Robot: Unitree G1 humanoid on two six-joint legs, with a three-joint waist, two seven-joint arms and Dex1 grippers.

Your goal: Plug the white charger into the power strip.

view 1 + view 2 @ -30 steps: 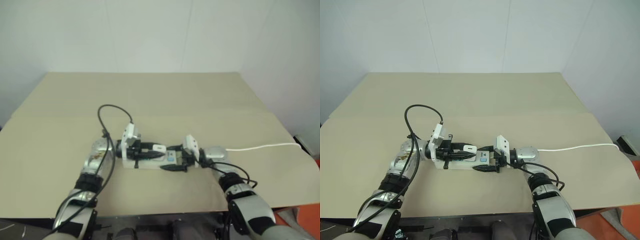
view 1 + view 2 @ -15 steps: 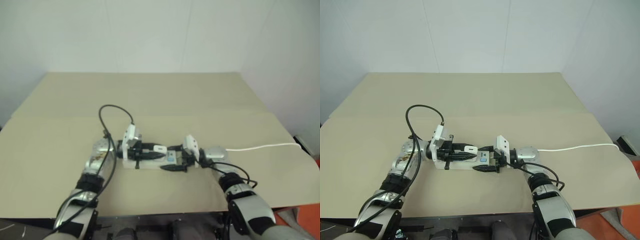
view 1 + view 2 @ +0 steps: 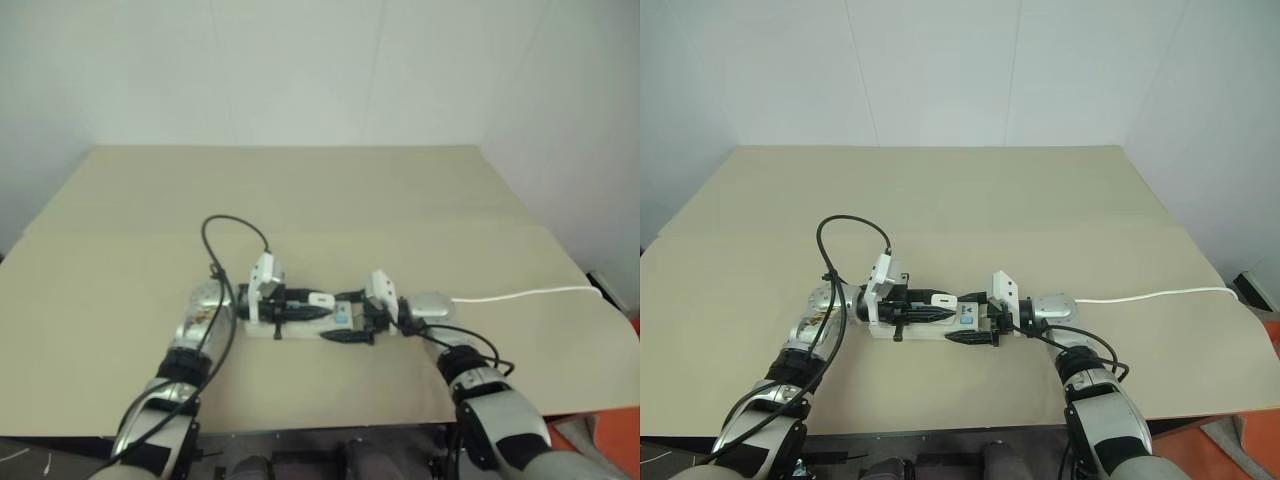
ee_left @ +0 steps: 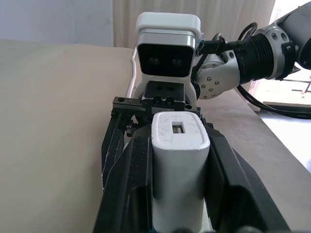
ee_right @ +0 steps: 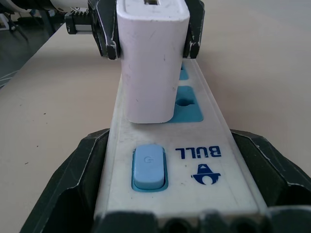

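The power strip [image 3: 970, 318] lies flat near the table's front edge, a long white bar with blue sockets [image 5: 187, 109] and a blue switch [image 5: 149, 166]. My right gripper [image 3: 965, 318] is shut on its switch end, one black finger [image 5: 73, 184] on each long side. My left gripper [image 3: 940, 306] reaches in from the left, shut on the white charger [image 3: 943, 299], a small white block [image 4: 179, 165] pinched between both fingers [image 4: 129, 179]. The charger [image 5: 150, 58] stands upright on the strip's face, its underside down on the row of sockets. Its prongs are hidden.
The strip's thin white cord [image 3: 1160, 294] runs right to the table's edge. A black cable [image 3: 855, 225] loops above my left forearm. The beige table [image 3: 990, 190] stretches wide behind the strip, and a pale wall stands past it.
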